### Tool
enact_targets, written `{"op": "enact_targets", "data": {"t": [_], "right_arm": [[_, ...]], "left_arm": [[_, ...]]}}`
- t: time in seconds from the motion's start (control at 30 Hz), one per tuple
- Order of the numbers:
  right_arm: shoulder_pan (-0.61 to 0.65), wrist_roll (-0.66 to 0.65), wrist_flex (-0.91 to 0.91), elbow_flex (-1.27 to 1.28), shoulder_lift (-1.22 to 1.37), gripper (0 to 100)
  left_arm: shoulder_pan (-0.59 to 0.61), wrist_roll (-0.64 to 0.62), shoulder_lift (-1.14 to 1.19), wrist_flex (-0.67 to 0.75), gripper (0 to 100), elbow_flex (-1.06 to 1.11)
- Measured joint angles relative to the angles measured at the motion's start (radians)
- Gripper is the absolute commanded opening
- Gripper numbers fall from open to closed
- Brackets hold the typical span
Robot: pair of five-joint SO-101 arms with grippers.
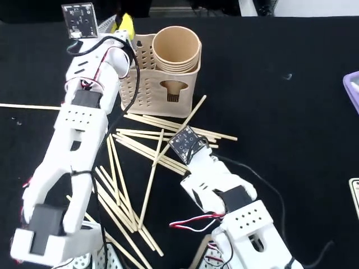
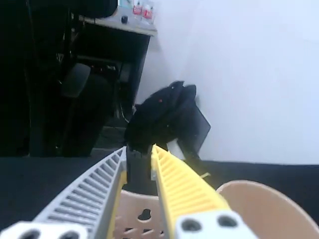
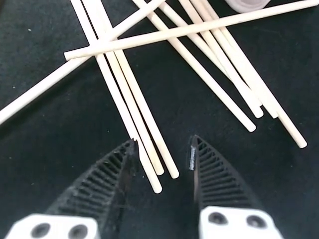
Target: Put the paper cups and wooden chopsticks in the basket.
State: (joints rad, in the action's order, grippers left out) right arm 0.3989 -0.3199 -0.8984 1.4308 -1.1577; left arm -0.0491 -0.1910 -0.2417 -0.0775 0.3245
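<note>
1. Hovering at the upper left of the high view, the left gripper (image 1: 119, 23) sits just over the back rim of the basket (image 1: 140, 84). Its grey and yellow fingers are slightly parted and released, with nothing seen between them.
2. Stack of nested paper cups (image 1: 176, 47) stands upright in the right part of the basket, upper centre of the high view.
3. Loose pile of wooden chopsticks (image 1: 147, 147) lies criss-crossed on the black table (image 1: 280, 123), from the centre to the lower left of the high view, just below the basket.
4. One slanted chopstick (image 1: 193, 112) runs from the basket's lower right corner down across the pile. Cannot tell if it touches the basket.
5. One single chopstick (image 1: 28, 106) lies well apart at the left edge, with its inner end hidden by the left arm.
6. The right gripper (image 3: 162, 145) is low over the table with its black fingers spread, released. The ends of three chopsticks lie between the fingers, not pinched.
7. The right arm is at the lower centre of the high view, its wrist above the right side of the pile.
8. A purple object (image 1: 352, 89) sits at the right edge of the table, cut off by the frame.
</note>
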Motion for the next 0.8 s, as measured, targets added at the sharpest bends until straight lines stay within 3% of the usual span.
{"op": "enact_targets", "data": {"t": [0.13,0.27,0.4,0.6,0.8], "right_arm": [[0.000,0.000,0.003,0.000,0.000,17.2],[0.000,0.000,0.003,0.000,0.000,17.2],[0.000,0.000,0.003,0.000,0.000,17.2],[0.000,0.000,0.003,0.000,0.000,17.2],[0.000,0.000,0.003,0.000,0.000,17.2]], "left_arm": [[0.103,-0.003,-0.129,-0.146,9,0.000],[0.301,-0.018,-0.213,-0.292,10,0.020],[0.479,-0.160,-0.212,-0.319,17,0.144],[0.563,-0.293,0.023,-0.334,18,0.161],[0.562,-0.394,0.428,-0.494,18,-0.137]]}}
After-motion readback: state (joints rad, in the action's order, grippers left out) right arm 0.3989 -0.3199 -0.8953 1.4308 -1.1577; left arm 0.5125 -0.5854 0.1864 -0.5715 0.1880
